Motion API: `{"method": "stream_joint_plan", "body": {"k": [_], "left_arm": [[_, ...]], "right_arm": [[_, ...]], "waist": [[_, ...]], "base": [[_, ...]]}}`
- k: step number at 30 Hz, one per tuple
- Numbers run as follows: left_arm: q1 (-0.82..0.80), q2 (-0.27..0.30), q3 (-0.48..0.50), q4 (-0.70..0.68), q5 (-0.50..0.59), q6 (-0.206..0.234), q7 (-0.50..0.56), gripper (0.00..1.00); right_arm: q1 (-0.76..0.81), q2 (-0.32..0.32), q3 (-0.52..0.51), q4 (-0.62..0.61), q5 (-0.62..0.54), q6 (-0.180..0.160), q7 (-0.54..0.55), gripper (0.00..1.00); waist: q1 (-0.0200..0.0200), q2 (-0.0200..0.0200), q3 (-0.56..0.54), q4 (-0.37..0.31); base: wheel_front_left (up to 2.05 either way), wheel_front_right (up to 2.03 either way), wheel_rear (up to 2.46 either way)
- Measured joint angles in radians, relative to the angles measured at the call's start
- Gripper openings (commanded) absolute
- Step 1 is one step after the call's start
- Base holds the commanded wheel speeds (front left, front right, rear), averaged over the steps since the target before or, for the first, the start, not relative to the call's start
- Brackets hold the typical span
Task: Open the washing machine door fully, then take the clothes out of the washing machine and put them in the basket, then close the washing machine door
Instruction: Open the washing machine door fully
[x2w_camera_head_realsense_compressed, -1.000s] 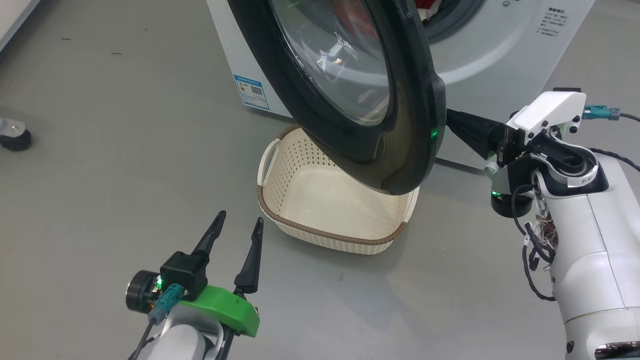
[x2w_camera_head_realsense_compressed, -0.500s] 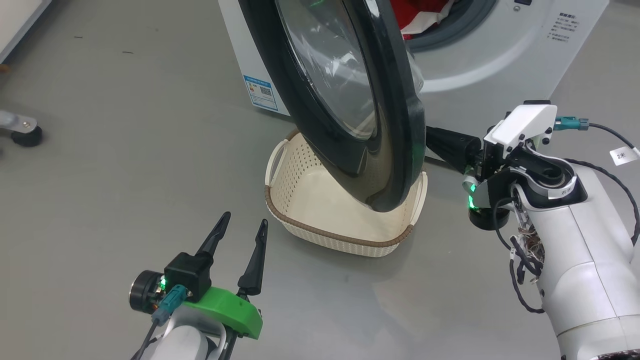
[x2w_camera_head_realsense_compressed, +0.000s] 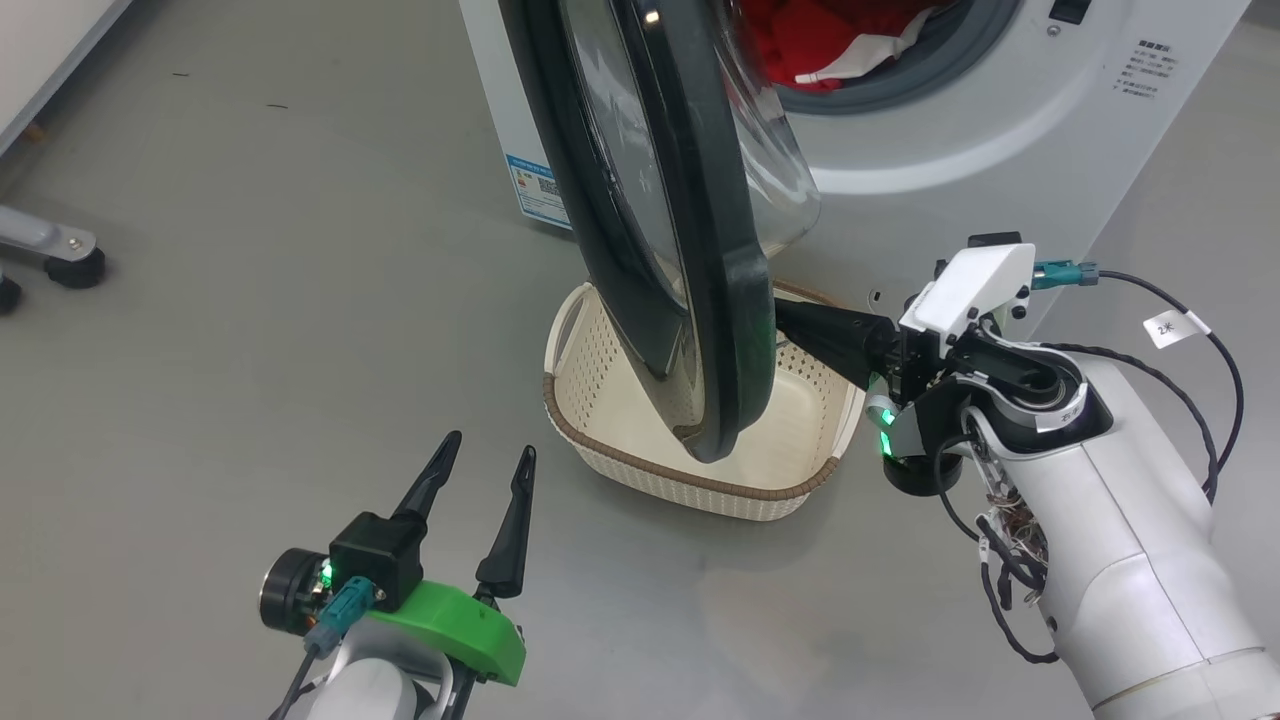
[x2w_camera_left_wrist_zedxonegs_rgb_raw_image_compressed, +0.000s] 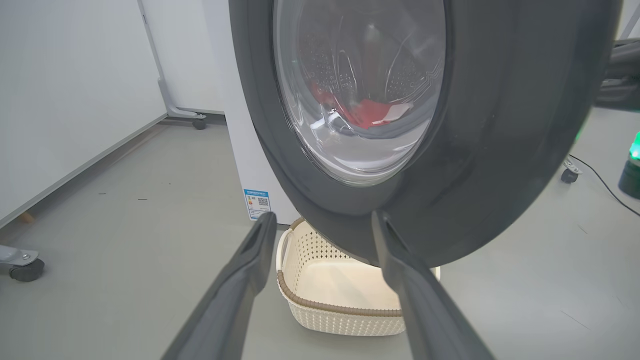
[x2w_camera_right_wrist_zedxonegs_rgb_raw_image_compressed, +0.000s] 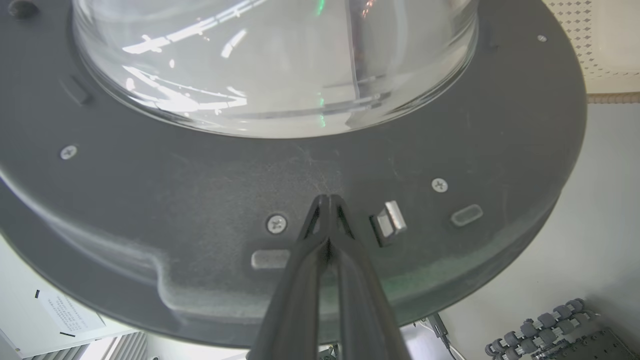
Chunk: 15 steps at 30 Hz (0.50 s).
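Observation:
The washing machine door (x2w_camera_head_realsense_compressed: 700, 250) stands part open, nearly edge-on in the head view, hanging over the basket (x2w_camera_head_realsense_compressed: 620, 460). My right gripper (x2w_camera_head_realsense_compressed: 785, 320) is shut, its tips pressed against the door's black inner rim (x2w_camera_right_wrist_zedxonegs_rgb_raw_image_compressed: 200, 200) just below the glass bowl (x2w_camera_right_wrist_zedxonegs_rgb_raw_image_compressed: 275, 60), next to the latch (x2w_camera_right_wrist_zedxonegs_rgb_raw_image_compressed: 392, 222). Red clothes (x2w_camera_head_realsense_compressed: 800, 30) lie in the drum of the white washing machine (x2w_camera_head_realsense_compressed: 950, 150). My left gripper (x2w_camera_head_realsense_compressed: 480, 465) is open and empty, low at the front left, short of the basket (x2w_camera_left_wrist_zedxonegs_rgb_raw_image_compressed: 340, 310). Its wrist view faces the door's outer side (x2w_camera_left_wrist_zedxonegs_rgb_raw_image_compressed: 500, 150), with the clothes (x2w_camera_left_wrist_zedxonegs_rgb_raw_image_compressed: 370, 110) visible through the glass.
The basket sits on the grey floor right before the machine, under the door's swing. A wheeled stand's castor (x2w_camera_head_realsense_compressed: 70, 265) is at the far left. White wall panels (x2w_camera_left_wrist_zedxonegs_rgb_raw_image_compressed: 60, 100) run along the left. A cable (x2w_camera_left_wrist_zedxonegs_rgb_raw_image_compressed: 595, 175) lies on the floor at the right.
The door has swung further open, leftward, with my shut right gripper following behind it against its inner side. The head camera has shifted, bringing more of the drum into view. The left gripper holds still.

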Motion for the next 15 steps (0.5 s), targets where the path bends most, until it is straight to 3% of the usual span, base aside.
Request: {"method": "stream_joint_plan", "body": {"k": [15], "left_arm": [[0.004, 0.000, -0.002, -0.003, 0.000, 0.008, 0.000, 1.00]], "right_arm": [[0.019, -0.001, 0.150, -0.061, 0.091, -0.007, -0.053, 0.00]], "waist": [[0.0000, 0.0000, 0.000, 0.019]], "base": [[0.00, 0.00, 0.00]]}}
